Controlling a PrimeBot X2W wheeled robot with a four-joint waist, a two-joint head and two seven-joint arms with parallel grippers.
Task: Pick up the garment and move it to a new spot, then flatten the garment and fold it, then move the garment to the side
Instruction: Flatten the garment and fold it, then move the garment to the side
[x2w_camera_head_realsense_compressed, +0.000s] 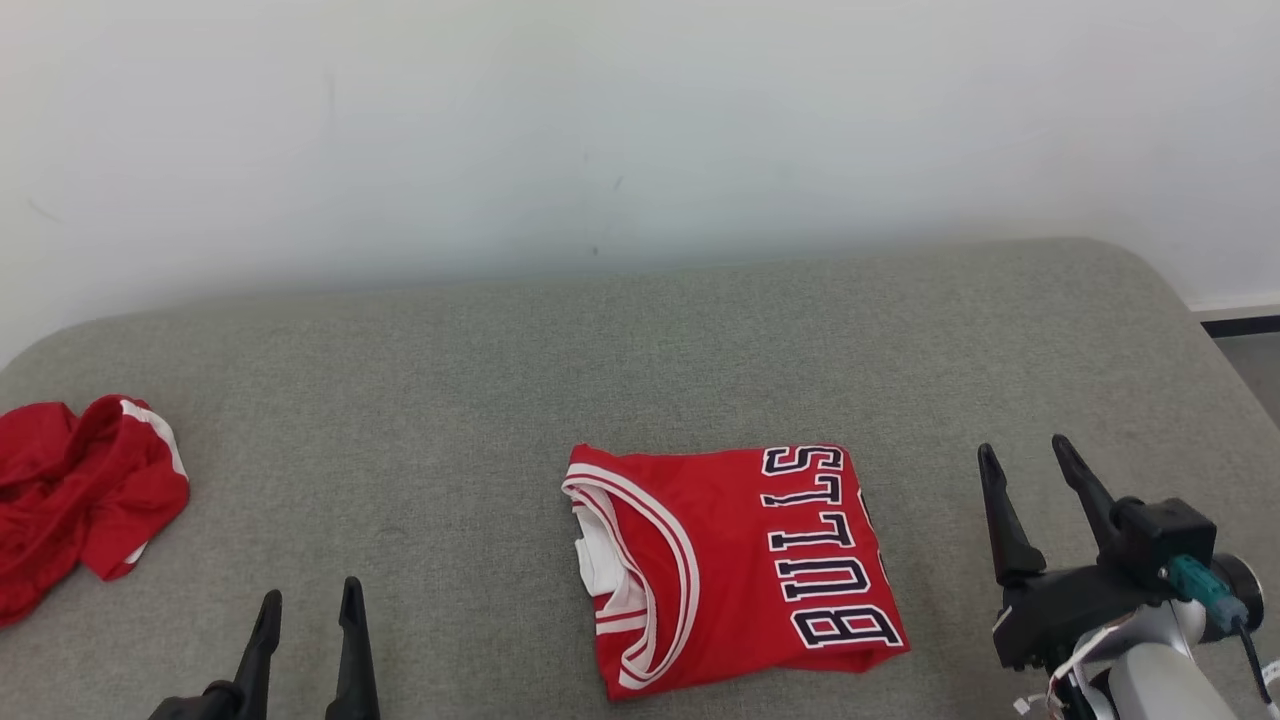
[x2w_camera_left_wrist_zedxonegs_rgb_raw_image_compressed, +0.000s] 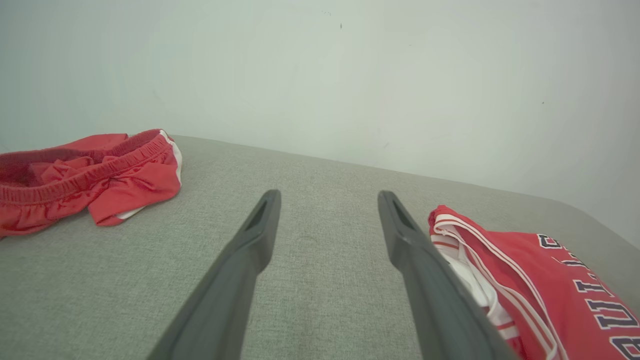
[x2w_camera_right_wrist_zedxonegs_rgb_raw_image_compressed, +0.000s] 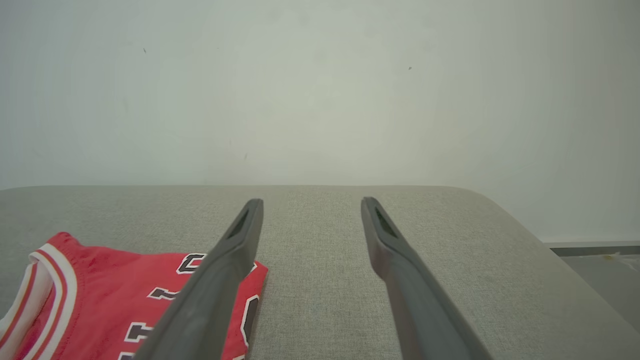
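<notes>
Where the jersey reads BULLS (shorts left of it are cropped), left gripper and right gripper flank it, spread wide, empty.

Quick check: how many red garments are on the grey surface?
2. A folded red jersey lies front-middle on the grey surface; a crumpled red garment sits at its left edge, partly cut off by the picture. More could lie beyond that edge.

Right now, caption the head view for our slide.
Folded jersey lies between left gripper and right gripper, both open; crumpled shorts left.
</notes>
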